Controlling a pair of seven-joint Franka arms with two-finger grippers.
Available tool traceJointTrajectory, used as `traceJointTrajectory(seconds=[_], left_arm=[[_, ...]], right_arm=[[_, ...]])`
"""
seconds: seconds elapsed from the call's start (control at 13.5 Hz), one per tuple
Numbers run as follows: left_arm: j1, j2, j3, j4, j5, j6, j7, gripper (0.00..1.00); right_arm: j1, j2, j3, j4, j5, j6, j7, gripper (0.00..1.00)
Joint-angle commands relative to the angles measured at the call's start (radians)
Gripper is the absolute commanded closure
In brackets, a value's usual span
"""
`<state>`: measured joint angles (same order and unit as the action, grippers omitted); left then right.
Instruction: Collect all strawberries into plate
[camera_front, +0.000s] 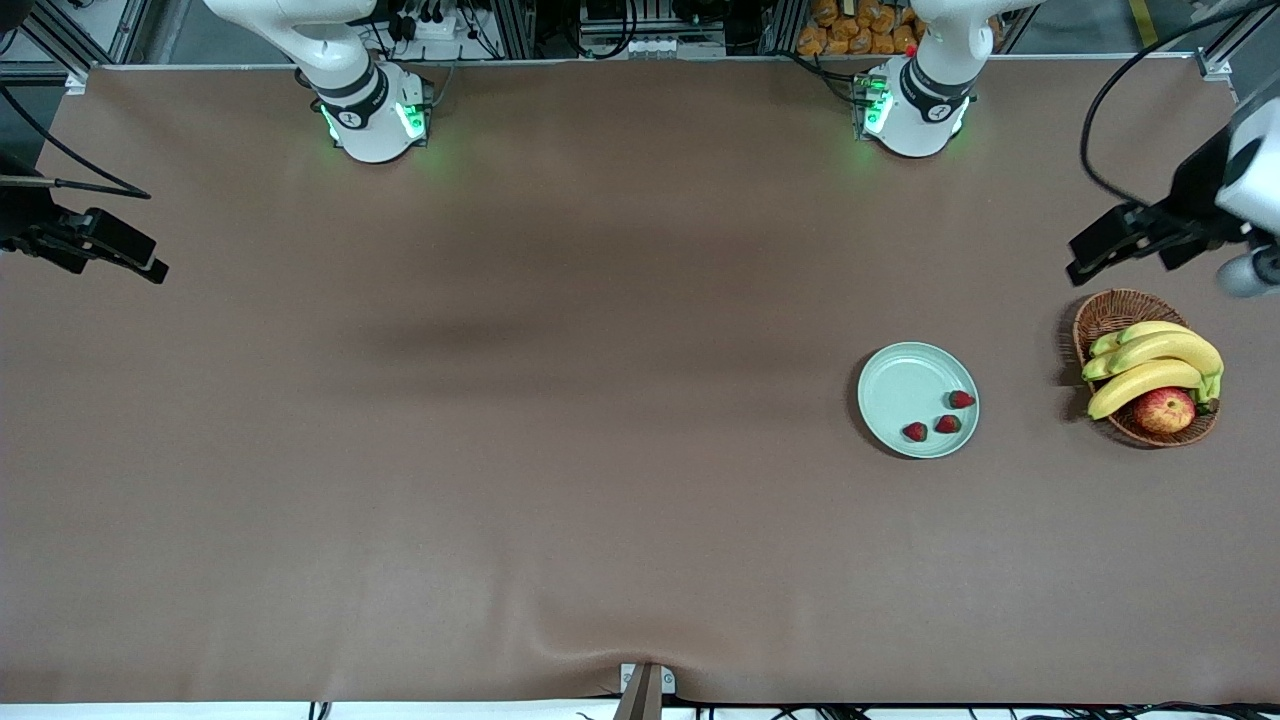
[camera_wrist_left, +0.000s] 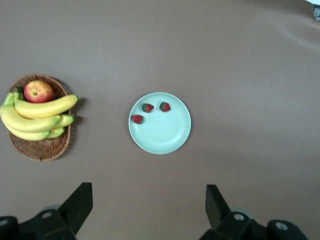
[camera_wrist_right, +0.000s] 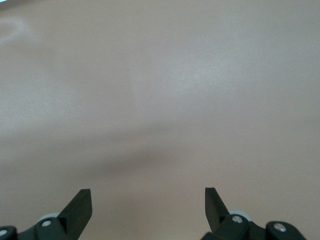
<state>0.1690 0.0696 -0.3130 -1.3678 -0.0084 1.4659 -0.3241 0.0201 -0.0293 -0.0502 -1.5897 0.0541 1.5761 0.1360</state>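
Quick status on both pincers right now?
Left pincer: open, empty, high over the table by the basket.
Right pincer: open, empty, over bare table.

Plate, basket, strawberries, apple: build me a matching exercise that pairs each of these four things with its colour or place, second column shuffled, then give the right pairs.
Column one:
1. plate
2. strawberries
3. basket
4. apple

Column two:
A. brown wicker, at the left arm's end of the table
B. pale mint green, round, beside the basket
C. red and yellow, in the basket with the bananas
D. three small red ones lying on the plate

Pairs: 1-B, 2-D, 3-A, 4-C
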Motion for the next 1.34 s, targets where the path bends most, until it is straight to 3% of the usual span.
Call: traceJointTrajectory(seconds=[0.0,0.45,0.67,0.89,1.26], left_arm=[[-0.165,-0.105,0.228,-0.12,-0.085,0.007,0.03,0.0],[-0.288,-0.28,0.325,-0.342,-0.033,0.039,0.034,0.0],[-0.315,-0.258,0.35,-0.327,0.018,0.04,0.045,0.0],[-0.327,-0.196,0.35,-0.248,0.072,0.042,0.04,0.0],[-0.335,-0.176,0.35,-0.243,0.077,0.042,0.045,0.0]], right_arm=[[0.003,-0.023,0.0,-0.01,-0.017,-0.01,0.0,0.0],[0.003,-0.021,0.001,-0.01,-0.019,-0.01,-0.001,0.0],[0.003,-0.02,0.001,-0.01,-0.017,-0.01,0.0,0.0],[0.006,-0.018,0.001,-0.01,-0.017,-0.008,0.0,0.0],[0.003,-0.02,0.001,-0.01,-0.017,-0.01,-0.01,0.0]])
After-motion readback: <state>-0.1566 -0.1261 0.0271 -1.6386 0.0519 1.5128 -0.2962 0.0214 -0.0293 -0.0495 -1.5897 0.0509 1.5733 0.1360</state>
